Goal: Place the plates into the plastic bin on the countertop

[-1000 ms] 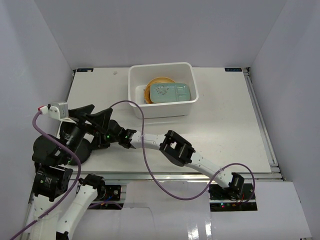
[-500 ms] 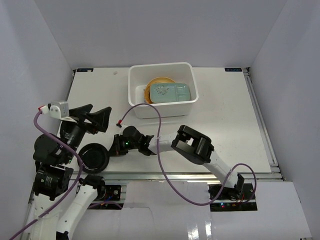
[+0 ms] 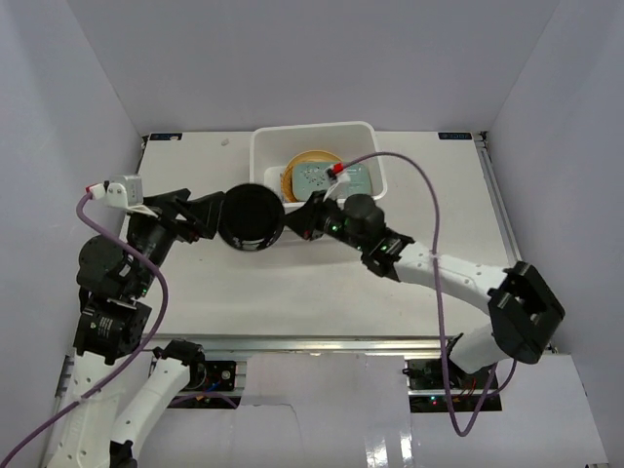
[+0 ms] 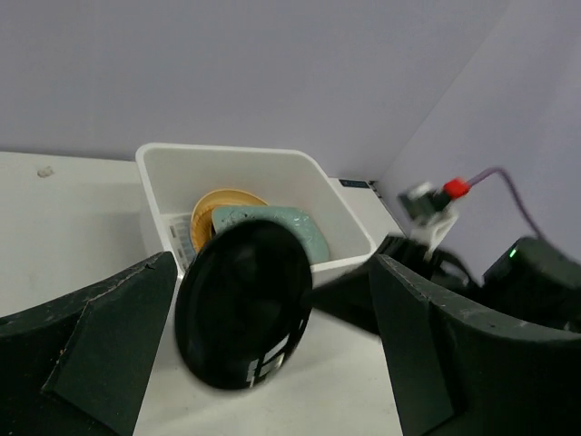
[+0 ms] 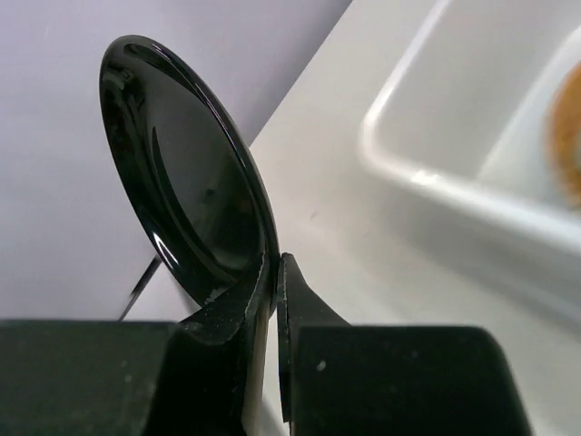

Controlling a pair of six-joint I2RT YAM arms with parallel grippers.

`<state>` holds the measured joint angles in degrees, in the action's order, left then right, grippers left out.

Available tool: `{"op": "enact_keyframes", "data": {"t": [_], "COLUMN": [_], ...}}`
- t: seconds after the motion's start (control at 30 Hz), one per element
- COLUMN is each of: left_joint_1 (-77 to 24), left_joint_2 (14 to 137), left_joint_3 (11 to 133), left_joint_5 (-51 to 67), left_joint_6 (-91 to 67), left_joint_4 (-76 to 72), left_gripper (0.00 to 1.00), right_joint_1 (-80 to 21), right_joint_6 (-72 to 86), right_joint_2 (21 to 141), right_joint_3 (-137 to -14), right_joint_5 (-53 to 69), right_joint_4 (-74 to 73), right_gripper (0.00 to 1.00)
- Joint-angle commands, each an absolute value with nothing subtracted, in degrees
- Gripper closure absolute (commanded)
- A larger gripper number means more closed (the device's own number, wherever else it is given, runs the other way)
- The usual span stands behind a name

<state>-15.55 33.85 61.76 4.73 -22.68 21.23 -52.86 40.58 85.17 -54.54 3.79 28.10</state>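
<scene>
My right gripper (image 3: pixel 292 220) is shut on the rim of the black plate (image 3: pixel 250 216) and holds it tilted on edge above the countertop (image 3: pixel 429 244), just left of the white plastic bin (image 3: pixel 369 209). The pinch shows in the right wrist view (image 5: pixel 275 272), with the black plate (image 5: pixel 182 173) rising to the left. My left gripper (image 3: pixel 205 216) is open and empty beside the plate, which stands between its wide jaws in the left wrist view (image 4: pixel 243 304). In the bin lie a tan plate (image 3: pixel 304 161) and an oblong mint-green plate (image 3: pixel 327 180).
The bin's near wall (image 5: pixel 472 195) lies to the right of the held plate. A purple cable (image 3: pixel 434 219) arcs over my right arm. White walls close the workspace on three sides. A metal rail (image 3: pixel 322 343) runs along the front edge.
My right gripper has taken the black plate off the countertop at front left and lifted it up and back toward the bin. My left gripper has shifted slightly back and right.
</scene>
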Motion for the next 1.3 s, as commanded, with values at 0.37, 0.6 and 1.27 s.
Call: {"op": "enact_keyframes", "data": {"t": [0.37, 0.6, 1.27], "left_joint_1": [-15.6, -15.6, -15.6], "left_joint_2": [35.0, 33.5, 31.7], "left_joint_3": [49.4, 45.0, 39.7], "left_joint_5": [6.6, 3.3, 5.0], "left_joint_6": [-22.4, -20.0, -19.5], "left_joint_4": [19.0, 17.5, 13.6], "left_gripper": [0.02, 0.02, 0.02], "right_joint_1": [-26.5, -25.7, -25.2], "right_joint_6": [26.8, 25.5, 18.5], "right_joint_2": [97.6, 102.5, 71.1], "right_joint_3": [-80.3, -83.0, -72.5], "right_joint_5": [9.1, 4.9, 0.8], "right_joint_4": [1.8, -3.1, -0.7], "right_gripper": [0.92, 0.80, 0.10]}}
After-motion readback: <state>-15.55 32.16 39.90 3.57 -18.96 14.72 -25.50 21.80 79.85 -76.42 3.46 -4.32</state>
